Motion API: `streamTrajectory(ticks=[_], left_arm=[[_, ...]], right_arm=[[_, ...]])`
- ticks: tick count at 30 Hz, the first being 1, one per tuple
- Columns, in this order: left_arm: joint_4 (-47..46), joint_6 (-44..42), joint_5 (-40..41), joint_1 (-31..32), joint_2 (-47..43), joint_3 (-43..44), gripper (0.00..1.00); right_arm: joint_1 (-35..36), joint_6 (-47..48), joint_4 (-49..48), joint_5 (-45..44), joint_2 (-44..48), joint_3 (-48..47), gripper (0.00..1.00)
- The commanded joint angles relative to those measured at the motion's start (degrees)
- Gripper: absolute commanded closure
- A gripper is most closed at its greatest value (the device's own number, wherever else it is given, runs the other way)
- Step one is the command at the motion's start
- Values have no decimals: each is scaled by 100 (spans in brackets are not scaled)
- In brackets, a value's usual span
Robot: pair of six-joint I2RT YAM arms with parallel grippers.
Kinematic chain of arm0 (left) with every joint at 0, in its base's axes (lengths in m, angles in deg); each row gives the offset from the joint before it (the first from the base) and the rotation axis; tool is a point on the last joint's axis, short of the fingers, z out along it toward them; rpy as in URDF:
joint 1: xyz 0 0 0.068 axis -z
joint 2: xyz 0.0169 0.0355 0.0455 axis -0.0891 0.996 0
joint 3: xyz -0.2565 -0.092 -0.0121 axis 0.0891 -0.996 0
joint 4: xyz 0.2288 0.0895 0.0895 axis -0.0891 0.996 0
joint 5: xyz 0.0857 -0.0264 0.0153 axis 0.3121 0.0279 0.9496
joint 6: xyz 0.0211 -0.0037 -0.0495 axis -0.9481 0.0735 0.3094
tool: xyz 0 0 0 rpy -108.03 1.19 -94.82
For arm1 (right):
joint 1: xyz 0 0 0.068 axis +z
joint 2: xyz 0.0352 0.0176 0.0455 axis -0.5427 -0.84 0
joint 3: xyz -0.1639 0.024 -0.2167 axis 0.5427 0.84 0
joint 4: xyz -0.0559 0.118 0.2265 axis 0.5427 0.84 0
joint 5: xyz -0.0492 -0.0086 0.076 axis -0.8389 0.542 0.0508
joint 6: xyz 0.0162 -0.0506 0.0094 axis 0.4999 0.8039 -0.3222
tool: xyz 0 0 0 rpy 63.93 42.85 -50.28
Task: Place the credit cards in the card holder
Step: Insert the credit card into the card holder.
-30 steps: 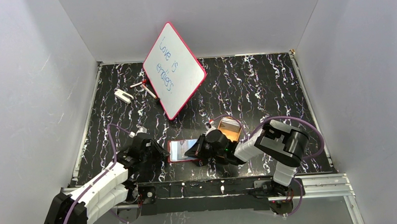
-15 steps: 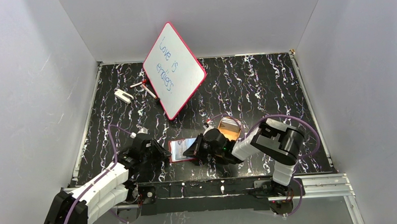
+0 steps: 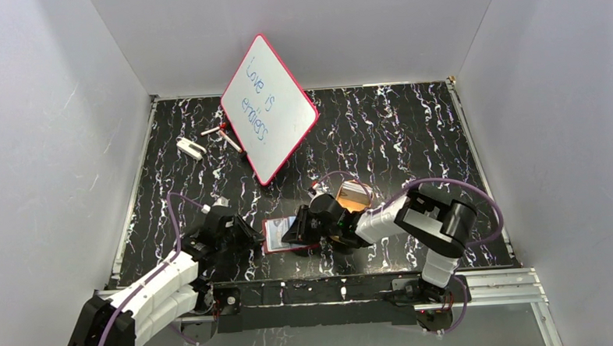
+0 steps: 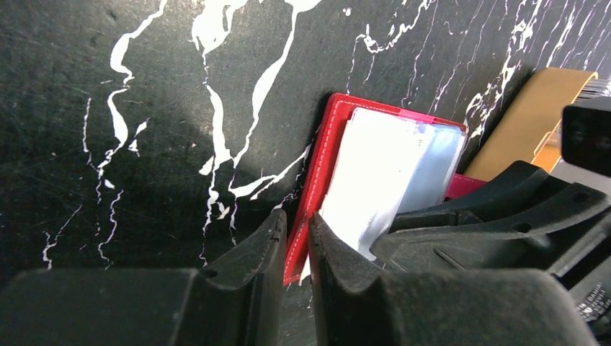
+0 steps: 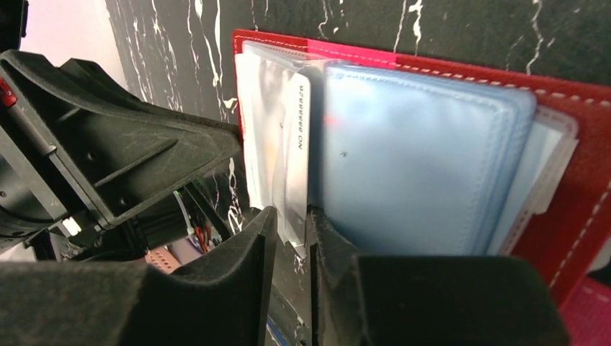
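The dark red card holder (image 3: 275, 235) lies open near the table's front edge, its bluish clear sleeves (image 5: 411, 158) facing up. My left gripper (image 3: 250, 235) is shut on its red left edge (image 4: 317, 180); in the left wrist view the jaws (image 4: 295, 220) pinch that stitched rim. My right gripper (image 3: 296, 230) is opening on a pale credit card (image 5: 297, 137), which stands between the sleeves at the holder's left side; the fingers (image 5: 290, 216) are at its lower edge. The card shows white in the left wrist view (image 4: 375, 173).
An orange-tan tray (image 3: 357, 197) sits just behind the right gripper. A red-framed whiteboard (image 3: 269, 108) leans at the back, with markers (image 3: 224, 134) and a small white object (image 3: 191, 148) to its left. Grey walls enclose the table.
My right gripper has hardly moved. The left arm has stayed put.
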Motion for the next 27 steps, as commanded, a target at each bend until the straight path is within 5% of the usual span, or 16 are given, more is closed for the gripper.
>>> streamTrajectory(ticks=[1, 7, 27], left_arm=[[642, -130, 153, 30, -80, 5, 82], [686, -131, 165, 31, -136, 12, 82], [773, -131, 158, 30, -249, 82, 82]], right_arm=[[32, 424, 921, -195, 467, -269, 66], [27, 605, 1239, -387, 784, -322, 56], [-27, 735, 927, 268, -6, -826, 60]])
